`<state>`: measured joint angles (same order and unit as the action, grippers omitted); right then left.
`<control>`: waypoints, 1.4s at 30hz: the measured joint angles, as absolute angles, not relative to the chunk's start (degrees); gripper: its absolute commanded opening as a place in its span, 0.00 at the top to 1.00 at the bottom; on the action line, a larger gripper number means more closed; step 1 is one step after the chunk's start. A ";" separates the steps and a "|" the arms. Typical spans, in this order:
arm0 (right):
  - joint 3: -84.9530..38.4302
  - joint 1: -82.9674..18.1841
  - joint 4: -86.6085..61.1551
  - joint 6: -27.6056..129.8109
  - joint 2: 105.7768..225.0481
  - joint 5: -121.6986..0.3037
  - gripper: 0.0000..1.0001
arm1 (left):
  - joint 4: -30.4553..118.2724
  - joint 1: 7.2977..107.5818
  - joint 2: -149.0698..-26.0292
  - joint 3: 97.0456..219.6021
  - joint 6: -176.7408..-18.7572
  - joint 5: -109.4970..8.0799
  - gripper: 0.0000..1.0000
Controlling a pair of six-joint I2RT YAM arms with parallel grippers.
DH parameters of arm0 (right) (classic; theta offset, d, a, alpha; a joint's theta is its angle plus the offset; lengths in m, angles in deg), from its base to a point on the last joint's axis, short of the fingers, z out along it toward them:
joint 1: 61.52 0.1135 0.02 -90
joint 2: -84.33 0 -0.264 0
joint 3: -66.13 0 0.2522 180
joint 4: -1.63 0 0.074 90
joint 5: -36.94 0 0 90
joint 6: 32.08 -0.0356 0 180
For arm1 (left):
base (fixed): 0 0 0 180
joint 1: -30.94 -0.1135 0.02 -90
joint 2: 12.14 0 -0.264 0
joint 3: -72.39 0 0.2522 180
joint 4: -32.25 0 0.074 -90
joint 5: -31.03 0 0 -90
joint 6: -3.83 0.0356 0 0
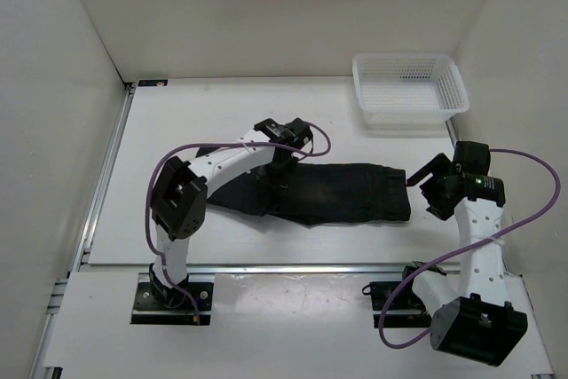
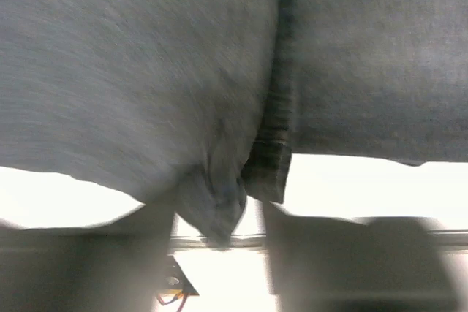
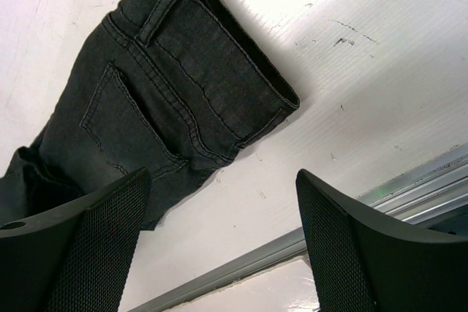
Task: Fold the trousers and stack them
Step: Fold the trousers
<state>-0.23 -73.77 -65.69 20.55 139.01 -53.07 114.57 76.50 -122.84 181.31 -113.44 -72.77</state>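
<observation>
Worktop (image 1: 142, 175) carried the black trousers (image 1: 355, 193), laid left-right across its middle. The waistband (image 3: 227, 49) was at the right end and the legs ran left under the L arm.

Step in hand looked like the fold. It prob. needs a firm pinch through both layers at the near edge, then a low lift and a carry across w/o dragging the rest. The waist end should stay flat.

L gripper (image 1: 272, 184) was raised over the cloth approx. mid-leg. Its wrist view showed a tuck of fabric between the fingers (image 2: 146, 253), but too blurred to tell if clamped or loose.

R gripper (image 3: 223, 180) was spread wide, holding nothing. It hovered just right of the waistband, apart from it.
</observation>
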 measured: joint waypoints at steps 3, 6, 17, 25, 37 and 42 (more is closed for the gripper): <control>-0.23 -73.77 -65.69 20.53 138.68 -53.07 0.15 | 113.95 77.59 -125.26 180.35 -113.52 -70.24 0.00; -0.23 -73.77 -65.71 20.53 138.26 -53.09 0.15 | 114.24 78.18 -126.29 180.85 -113.41 -69.21 0.00; 0.84 -73.77 -65.80 20.51 137.28 -53.26 0.15 | 114.87 76.63 -132.08 197.33 -113.57 -71.75 0.28; 0.87 -73.77 -66.02 20.55 136.14 -53.24 0.15 | 116.34 75.21 -137.64 194.42 -116.63 -77.47 0.39; 0.89 -73.77 -66.02 20.57 136.58 -53.70 0.15 | 113.54 73.90 -135.08 191.43 -119.99 -78.11 0.90; 0.89 -73.77 -66.02 20.55 136.58 -53.70 0.15 | 110.48 70.49 -130.23 189.05 -119.86 -72.69 0.90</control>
